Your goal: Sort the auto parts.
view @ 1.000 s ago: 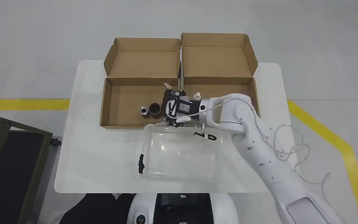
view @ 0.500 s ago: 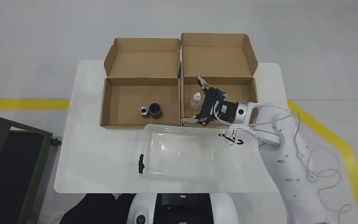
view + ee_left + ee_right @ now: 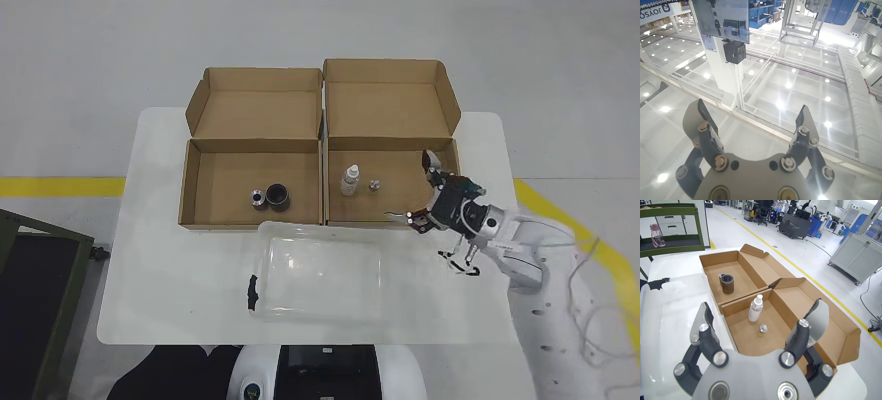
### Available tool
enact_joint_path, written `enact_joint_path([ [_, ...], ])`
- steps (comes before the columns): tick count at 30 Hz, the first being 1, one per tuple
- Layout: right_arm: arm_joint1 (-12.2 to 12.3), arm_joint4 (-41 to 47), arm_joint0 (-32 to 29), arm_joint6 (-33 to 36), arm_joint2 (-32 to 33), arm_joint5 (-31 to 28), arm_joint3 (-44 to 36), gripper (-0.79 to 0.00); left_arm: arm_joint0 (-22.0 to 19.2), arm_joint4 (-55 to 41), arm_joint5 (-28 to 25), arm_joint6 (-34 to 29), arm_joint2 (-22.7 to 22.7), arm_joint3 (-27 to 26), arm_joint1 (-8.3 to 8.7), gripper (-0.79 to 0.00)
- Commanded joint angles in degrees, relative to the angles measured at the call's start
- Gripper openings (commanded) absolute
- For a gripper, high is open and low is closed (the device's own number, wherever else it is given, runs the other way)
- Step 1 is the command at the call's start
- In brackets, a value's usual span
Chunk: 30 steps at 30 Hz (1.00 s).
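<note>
Left gripper [image 3: 752,106]: released, fingers spread wide with nothing between them, aimed up at the ceiling lights.
Bench [image 3: 160,280]: white, carrying a bin and two boxes.
Clear bin [image 3: 320,270]: nearest the robot, see-through plastic, with a black piece [image 3: 252,290] on its left rim.
Right gripper [image 3: 415,187]: released and holding nothing, fingers well apart; it hovers over the near right corner of the right box, just beyond the bin's far right corner.
Right box [image 3: 395,170]: open cardboard, just behind the bin, lid flap folded back.
White spray bottle [image 3: 350,180]: upright on the right box's floor, toward its left wall.
Small metal-topped part [image 3: 374,184]: just beside the bottle (on the side nearer the right gripper), apart from it.
Left box [image 3: 220,180]: touching the right box's left wall, also open.
Dark cylinder [image 3: 277,196]: standing on end in the left box, near its front wall.
Small ring [image 3: 258,197]: just beside the cylinder, on its left.
</note>
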Motion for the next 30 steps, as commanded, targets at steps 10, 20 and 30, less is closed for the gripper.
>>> enact_joint_path([
  [10, 1.5, -4.4, -8.9, -12.5, 7.2, -0.2, 0.3, 0.000, 0.0, 0.0, 0.0, 0.0, 0.0, 0.0, 0.00, 0.000],
  [20, 2.6, -7.2, -17.2, -19.8, 13.7, 1.2, -1.5, 0.000, 0.0, 0.0, 0.0, 0.0, 0.0, 0.0, 0.00, 0.000],
  [30, 3.4, -8.2, -22.0, -25.8, 17.3, 2.1, -1.3, 0.000, 0.0, 0.0, 0.0, 0.0, 0.0, 0.0, 0.00, 0.000],
])
